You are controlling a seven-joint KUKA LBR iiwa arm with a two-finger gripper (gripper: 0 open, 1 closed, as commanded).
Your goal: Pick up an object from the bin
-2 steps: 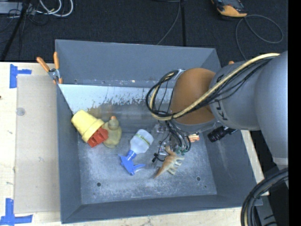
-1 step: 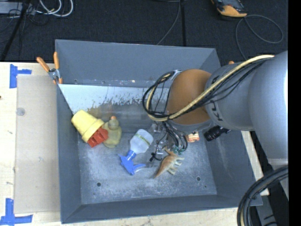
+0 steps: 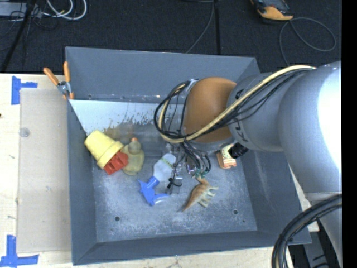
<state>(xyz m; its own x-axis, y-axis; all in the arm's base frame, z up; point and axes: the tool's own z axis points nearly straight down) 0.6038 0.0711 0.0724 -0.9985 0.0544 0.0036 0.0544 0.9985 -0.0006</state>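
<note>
One thing, a white spray bottle with a blue trigger head, lies at our low claw, whose state we cannot tell; we judge closing on it comes next.

A rounded silver-grey arm carries an orange dome cover looped with black and cream cables.

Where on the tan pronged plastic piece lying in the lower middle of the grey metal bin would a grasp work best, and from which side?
Probably across its slim lower-left stem, away from the prongs splayed at its upper-right end. Come straight down from above: the tan pronged plastic piece lies flat, with bare bin floor along both sides of that stem.
</note>
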